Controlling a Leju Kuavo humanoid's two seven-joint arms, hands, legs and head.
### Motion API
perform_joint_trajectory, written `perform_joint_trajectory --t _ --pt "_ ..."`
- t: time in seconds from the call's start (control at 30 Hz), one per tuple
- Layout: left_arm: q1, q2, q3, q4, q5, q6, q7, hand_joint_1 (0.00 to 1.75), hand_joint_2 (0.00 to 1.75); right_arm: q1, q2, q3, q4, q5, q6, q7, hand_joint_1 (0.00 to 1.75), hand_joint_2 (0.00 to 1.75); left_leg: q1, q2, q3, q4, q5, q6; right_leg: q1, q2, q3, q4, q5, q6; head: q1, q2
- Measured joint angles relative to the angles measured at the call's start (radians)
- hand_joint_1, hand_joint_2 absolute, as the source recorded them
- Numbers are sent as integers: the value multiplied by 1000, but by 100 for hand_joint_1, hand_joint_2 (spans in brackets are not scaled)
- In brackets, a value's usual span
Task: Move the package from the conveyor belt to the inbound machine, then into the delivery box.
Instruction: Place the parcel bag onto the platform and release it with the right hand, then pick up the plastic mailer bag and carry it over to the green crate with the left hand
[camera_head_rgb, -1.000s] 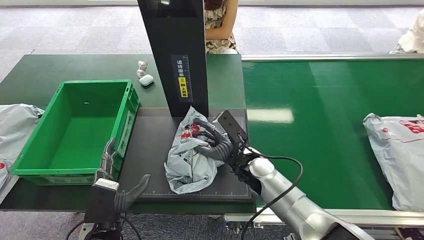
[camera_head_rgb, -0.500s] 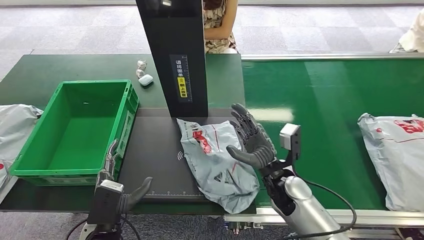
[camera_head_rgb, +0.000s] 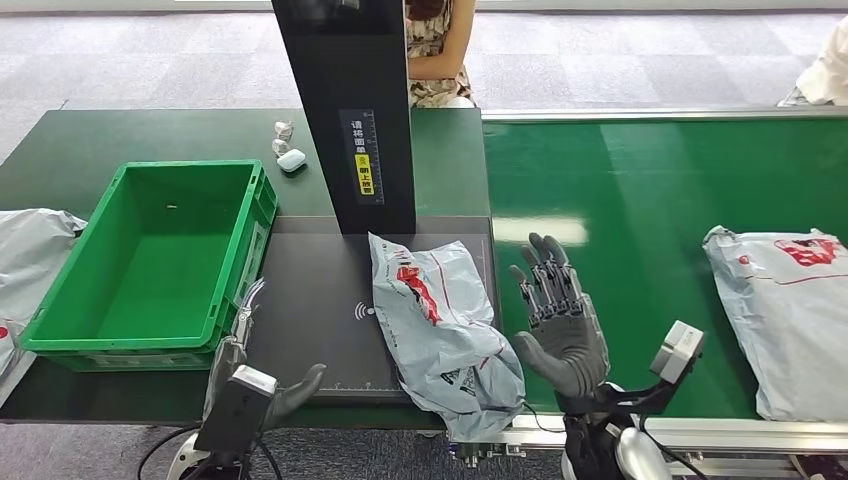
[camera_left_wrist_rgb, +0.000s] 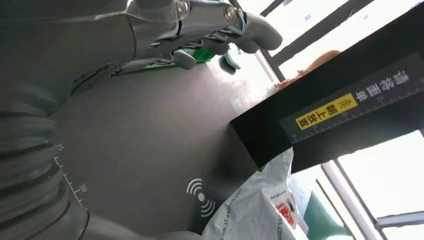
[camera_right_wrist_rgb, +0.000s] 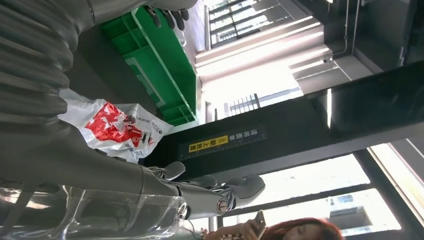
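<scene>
Head view: right hand (camera_head_rgb: 558, 325) spread wide, empty, beside package (camera_head_rgb: 438, 320).

Both hands are showing dark grey jointed fingers and thick grey thumbs, the right hand (camera_head_rgb: 558, 322) carrying a small white-grey camera block and a black cable at its silver wrist, the left hand (camera_head_rgb: 262, 378) wearing a grey ribbed cover with bright screws.

- R hand (camera_head_rgb: 556, 318): raised, palm up-ish, fingers spread, holding nothing.
- L hand (camera_head_rgb: 252, 372): low, fingers apart, thumb out, holding nothing.
</scene>
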Motion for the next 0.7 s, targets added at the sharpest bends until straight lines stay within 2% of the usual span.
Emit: perform_joint_trajectory --t 0.13,0.33,0.7 --pt "0 6 -35 -9 -77 -76 38 0 175 8 23 -37 -1 -1 19 6 0 175 0 0 0 0 0 0 0 0 0 0 0 0 0 0" --pt "-41 20 -156 27 -231 -209 88 0 175 2 56 -69 3 -1 51 30 0 175 0 0 0 0 0 0 0 0 0 0 0 0 0 0" --pt "-289 24 -359 319 -327 -324 79 0 175 -2 88 -91 8 24 59 58 0 175 0 1 1 0 1 0 0 0 0 0 2 -2 0 0"
